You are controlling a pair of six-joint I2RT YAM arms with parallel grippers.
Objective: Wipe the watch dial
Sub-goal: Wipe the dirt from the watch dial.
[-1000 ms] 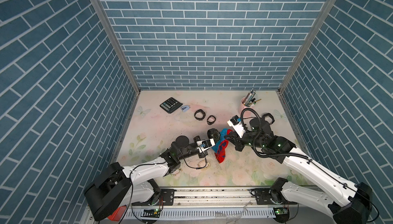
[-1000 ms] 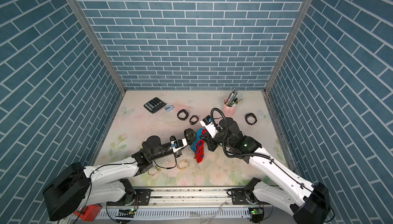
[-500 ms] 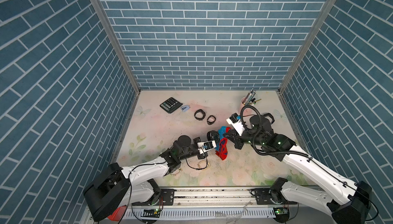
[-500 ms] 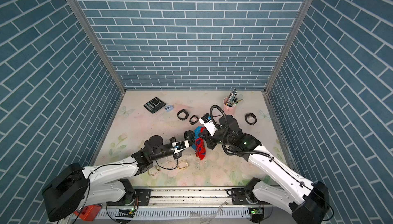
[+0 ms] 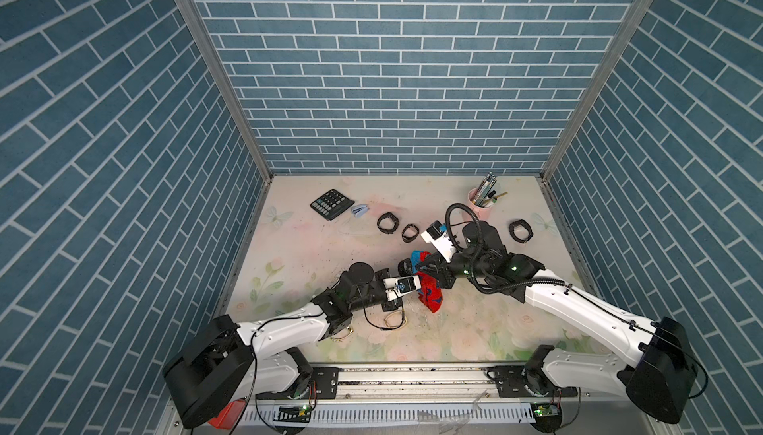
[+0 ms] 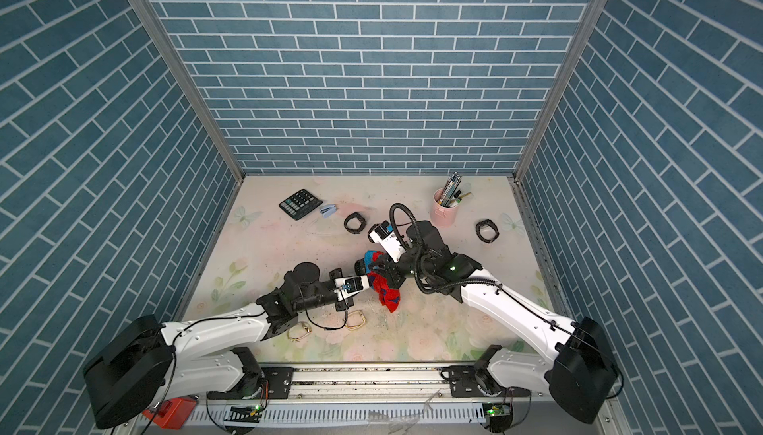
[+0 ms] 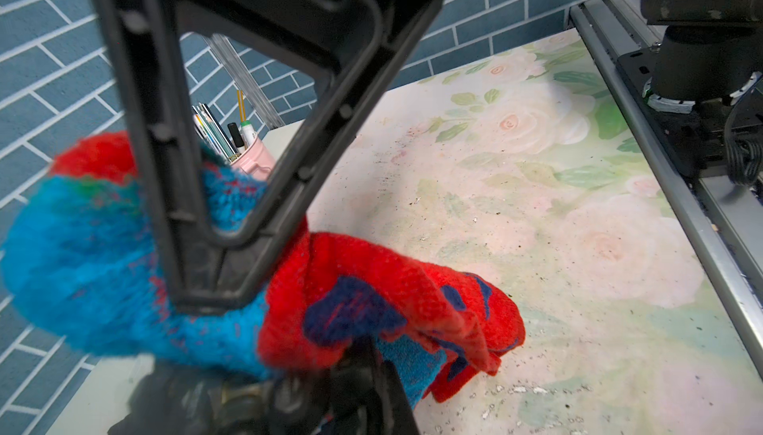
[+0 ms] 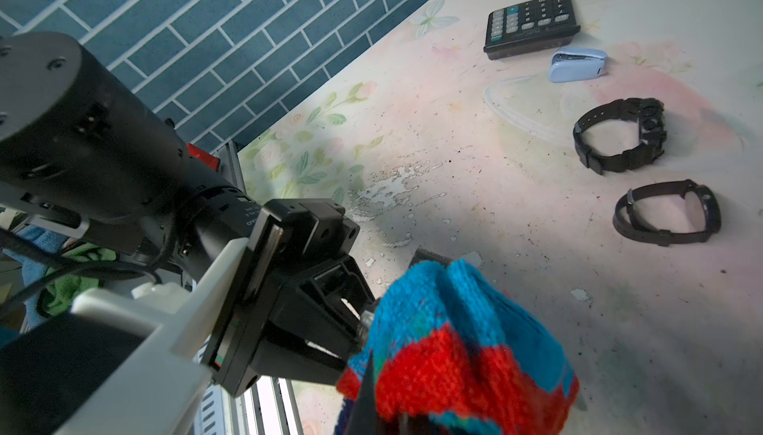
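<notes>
Wipe judged under way | watch (image 5: 406, 266) held near centre above the tabletop (image 5: 330, 247), clamped in the left pincer (image 8: 356, 329) | cloth (image 5: 428, 293) clamped in the right pincer (image 5: 428, 271), pressed against the watch, dial hidden | cleanliness cannot be told; wiping judged unfinished, nothing set down yet

- The left arm (image 5: 289, 329) lies low over the table from its base at 7 o'clock, with the forearm pointing toward 2 o'clock.
- The left gripper (image 5: 399, 272) has its jaws closed on the watch (image 6: 359, 265).
- The right arm (image 5: 578, 309) reaches from its base at 5 o'clock toward 10 o'clock.
- The right gripper (image 5: 425, 265) is clamped on the cloth (image 5: 429, 298), just at the left gripper's 3 o'clock.
</notes>
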